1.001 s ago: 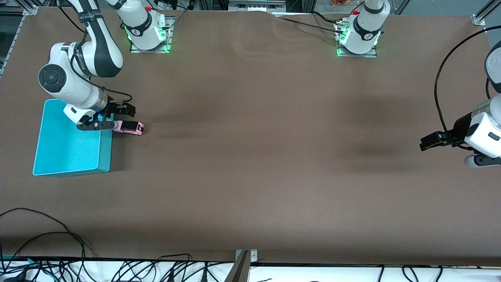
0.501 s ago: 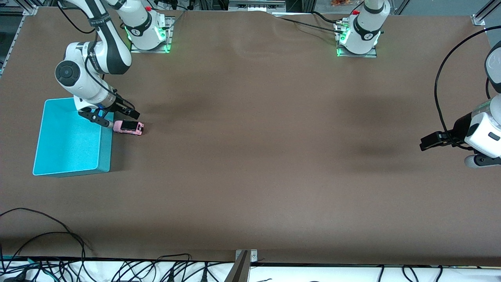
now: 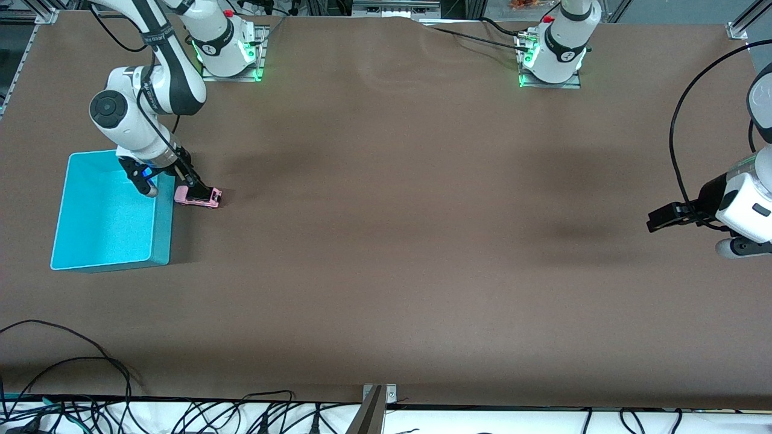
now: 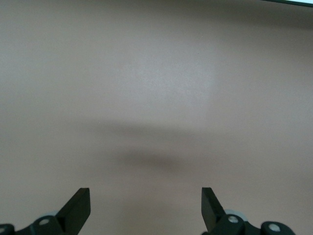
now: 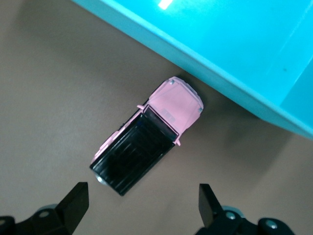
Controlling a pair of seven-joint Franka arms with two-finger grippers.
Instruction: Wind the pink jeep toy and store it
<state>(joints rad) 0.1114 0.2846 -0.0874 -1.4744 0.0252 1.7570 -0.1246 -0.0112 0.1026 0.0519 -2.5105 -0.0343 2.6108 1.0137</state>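
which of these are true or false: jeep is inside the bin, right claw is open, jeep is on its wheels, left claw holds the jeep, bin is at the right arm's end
1. The pink jeep toy is inside the turquoise bin. False: it sits on the table beside the bin.
2. The right claw is open. True.
3. The jeep stands on its wheels, roof up. True.
4. The left claw holds the jeep. False: it is open and empty, waiting over bare table at its own end.
5. The bin is at the right arm's end. True.
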